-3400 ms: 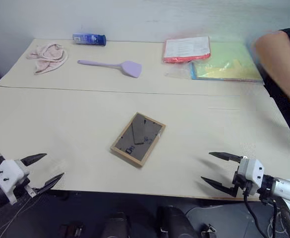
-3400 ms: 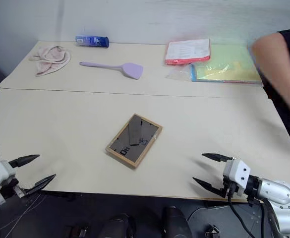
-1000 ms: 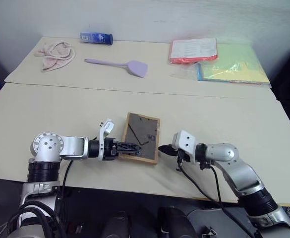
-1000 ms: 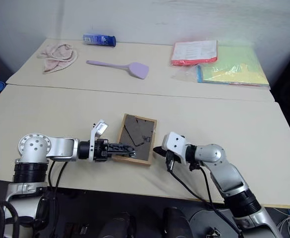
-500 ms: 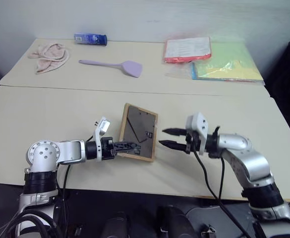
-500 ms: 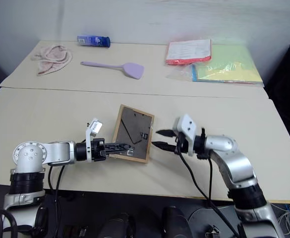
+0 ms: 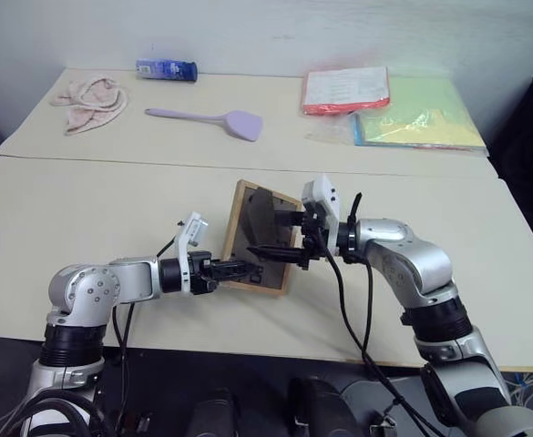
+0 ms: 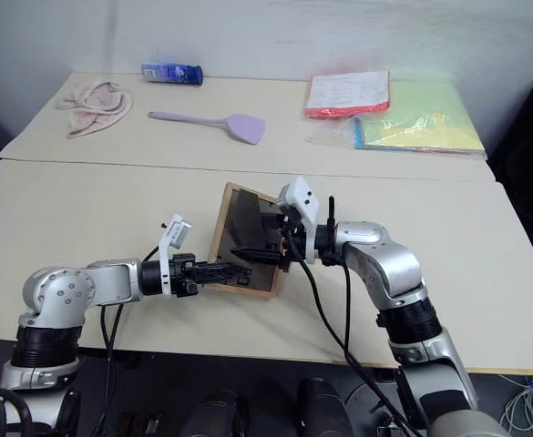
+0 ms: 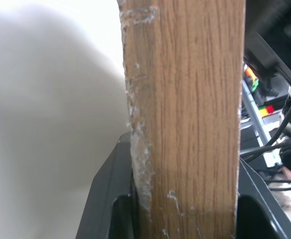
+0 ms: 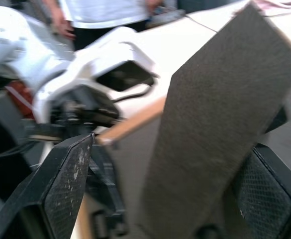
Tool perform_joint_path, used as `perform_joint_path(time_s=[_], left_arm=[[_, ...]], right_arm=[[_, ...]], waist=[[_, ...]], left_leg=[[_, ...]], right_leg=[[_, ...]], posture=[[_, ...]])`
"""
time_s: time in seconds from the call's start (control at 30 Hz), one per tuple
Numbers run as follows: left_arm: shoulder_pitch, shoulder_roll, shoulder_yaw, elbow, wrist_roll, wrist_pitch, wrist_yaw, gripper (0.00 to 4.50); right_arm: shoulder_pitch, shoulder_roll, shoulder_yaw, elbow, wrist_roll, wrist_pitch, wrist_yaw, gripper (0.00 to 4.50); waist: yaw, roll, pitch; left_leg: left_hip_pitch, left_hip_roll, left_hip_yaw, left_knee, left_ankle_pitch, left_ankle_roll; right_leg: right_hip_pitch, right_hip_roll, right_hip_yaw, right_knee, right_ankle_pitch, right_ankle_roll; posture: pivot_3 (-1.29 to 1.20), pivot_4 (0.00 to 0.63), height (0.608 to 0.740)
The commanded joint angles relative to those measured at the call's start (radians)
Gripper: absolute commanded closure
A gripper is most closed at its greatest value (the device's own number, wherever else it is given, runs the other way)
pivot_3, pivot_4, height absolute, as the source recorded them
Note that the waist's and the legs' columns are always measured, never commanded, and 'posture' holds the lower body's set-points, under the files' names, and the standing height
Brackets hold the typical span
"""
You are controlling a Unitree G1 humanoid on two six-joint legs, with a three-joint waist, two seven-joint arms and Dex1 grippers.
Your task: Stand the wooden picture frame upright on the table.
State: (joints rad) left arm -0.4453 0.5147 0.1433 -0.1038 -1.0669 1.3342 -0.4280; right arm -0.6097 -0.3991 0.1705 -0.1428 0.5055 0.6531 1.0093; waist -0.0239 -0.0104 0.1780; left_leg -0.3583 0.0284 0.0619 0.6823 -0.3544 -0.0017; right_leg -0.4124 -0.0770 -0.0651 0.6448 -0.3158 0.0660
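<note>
The table (image 7: 84,200), one pale top in two sections with a seam across, lies under both arms. Beyond the claws, on its far section, rest one yellow-green folder (image 7: 421,114), one red-edged folder (image 7: 343,89), one pink cloth (image 7: 91,98), one lilac spatula (image 7: 211,118) and one blue bottle (image 7: 166,69) lying on its side.

The one wooden picture frame (image 7: 252,264) stands tilted on its near edge between the two claws, dark back panel facing the right one.

The left claw (image 7: 239,267) reaches in from the frame's left and is clamped on the near wooden border; its wrist view shows the wood edge (image 9: 185,114) wedged between the two black fingers (image 9: 108,199).

The right claw (image 8: 257,235) comes in level from the frame's right, fingers spread wide apart. The dark stand flap (image 10: 210,124) sits between them, one finger (image 10: 65,184) on each side; whether they touch it I cannot tell.
</note>
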Motion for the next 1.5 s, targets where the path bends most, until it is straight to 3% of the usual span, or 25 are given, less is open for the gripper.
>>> perform_joint_path(time_s=[0.03,0.13,0.33,0.47,0.6,0.7,0.8,0.9,1.0,1.13,1.23,1.47,1.5], left_arm=[[-0.016,-0.018,0.065,-0.017,-0.052,0.001,-0.012,3.26],[-0.025,-0.035,0.111,0.01,-0.106,0.053,-0.006,3.26],[-0.073,-0.044,0.199,0.113,-0.298,0.221,0.049,3.26],[-0.101,0.079,0.094,0.272,-0.477,0.28,0.124,3.26],[-0.138,0.139,0.022,0.386,-0.646,0.28,0.2,3.26],[-0.178,0.176,-0.054,0.455,-0.767,0.263,0.269,3.26],[-0.198,0.211,-0.135,0.459,-0.89,0.225,0.303,3.26],[-0.21,0.22,-0.165,0.462,-0.905,0.213,0.29,3.26],[-0.216,0.232,-0.185,0.462,-0.905,0.219,0.259,3.26],[-0.191,0.249,-0.198,0.434,-0.905,0.203,0.263,3.26],[-0.157,0.23,-0.134,0.383,-0.905,0.145,0.276,3.26],[0.042,0.301,0.118,0.132,-0.905,-0.056,0.343,0.98],[0.063,0.31,0.143,0.112,-0.905,-0.082,0.35,0.94]], right_arm=[[0.032,-0.066,-0.002,-0.072,-0.006,-0.084,0.081,0.45],[0.067,-0.104,-0.005,-0.051,-0.057,-0.223,0.123,0.45],[0.097,-0.109,-0.136,0.056,-0.078,-0.621,0.203,0.45],[0.102,-0.159,-0.191,0.135,-0.111,-0.873,0.288,0.45],[0.096,-0.167,-0.175,0.218,-0.175,-1.092,0.324,0.45],[0.063,-0.141,-0.128,0.361,-0.4,-1.433,0.226,0.45],[0.026,-0.078,-0.098,0.477,-0.572,-1.631,0.08,0.45],[-0.012,-0.045,-0.095,0.559,-0.714,-1.751,-0.07,0.45],[-0.028,-0.03,-0.092,0.613,-0.801,-1.808,-0.201,1.06],[-0.022,-0.032,-0.085,0.634,-0.874,-1.819,-0.338,2.47],[-0.022,-0.043,-0.079,0.634,-0.89,-1.832,-0.41,2.75],[-0.015,-0.072,-0.019,0.595,-0.732,-1.759,-0.425,3.23],[-0.009,-0.077,-0.008,0.588,-0.701,-1.743,-0.417,3.23]], waist=[[-0.001,0.0,0.0],[-0.001,0.0,0.0],[-0.002,-0.001,0.0],[-0.002,-0.001,0.001],[-0.004,-0.001,0.001],[-0.005,-0.001,0.001],[-0.01,-0.001,0.001],[-0.008,-0.001,0.001],[-0.007,0.0,0.001],[-0.007,0.0,0.001],[-0.007,0.0,0.001],[-0.022,0.0,0.001],[-0.023,0.0,0.001]], left_leg=[[0.0,0.0,0.0,0.0,0.0,0.0],[0.0,0.0,0.0,0.0,0.0,0.0],[0.0,0.0,0.001,0.0,0.0,0.0],[0.0,0.0,0.0,0.0,0.0,0.0],[0.001,0.0,0.0,0.0,0.0,0.0],[0.002,0.0,0.0,0.001,0.0,-0.001],[0.002,0.001,0.001,0.0,0.001,-0.001],[0.002,0.001,0.001,0.001,0.001,-0.002],[0.002,0.0,0.001,0.001,0.001,-0.002],[0.002,0.0,0.001,0.001,0.001,-0.002],[0.002,0.001,0.001,0.001,0.001,-0.002],[0.003,0.001,0.0,0.0,0.001,-0.002],[0.003,0.002,0.0,0.0,0.001,-0.002]], right_leg=[[0.0,0.0,0.0,0.0,0.0,0.0],[0.0,0.0,0.0,-0.001,0.0,0.0],[0.0,0.0,0.0,0.0,0.0,0.0],[0.0,0.0,0.0,0.0,0.0,0.0],[0.0,0.0,0.0,0.0,0.0,0.0],[0.0,0.0,0.001,-0.001,0.0,0.0],[0.0,0.0,0.001,0.0,0.0,0.0],[0.0,0.0,0.001,0.001,0.0,0.0],[0.0,0.0,0.001,0.001,0.0,0.0],[0.0,0.0,0.001,0.001,0.0,0.0],[0.001,0.001,0.001,0.001,0.0,0.0],[0.0,0.001,0.001,0.0,0.0,0.0],[0.0,0.001,0.001,0.0,0.0,0.0]], posture=[[0.0,0.15,0.74],[0.0,0.15,0.74],[0.0,0.15,0.74],[0.0,0.15,0.74],[0.0,0.15,0.74],[0.0,0.15,0.74],[0.0,0.15,0.74],[0.0,0.15,0.74],[0.0,0.15,0.74],[0.0,0.15,0.74],[0.0,0.15,0.74],[0.0,0.15,0.74],[0.0,0.15,0.74]])
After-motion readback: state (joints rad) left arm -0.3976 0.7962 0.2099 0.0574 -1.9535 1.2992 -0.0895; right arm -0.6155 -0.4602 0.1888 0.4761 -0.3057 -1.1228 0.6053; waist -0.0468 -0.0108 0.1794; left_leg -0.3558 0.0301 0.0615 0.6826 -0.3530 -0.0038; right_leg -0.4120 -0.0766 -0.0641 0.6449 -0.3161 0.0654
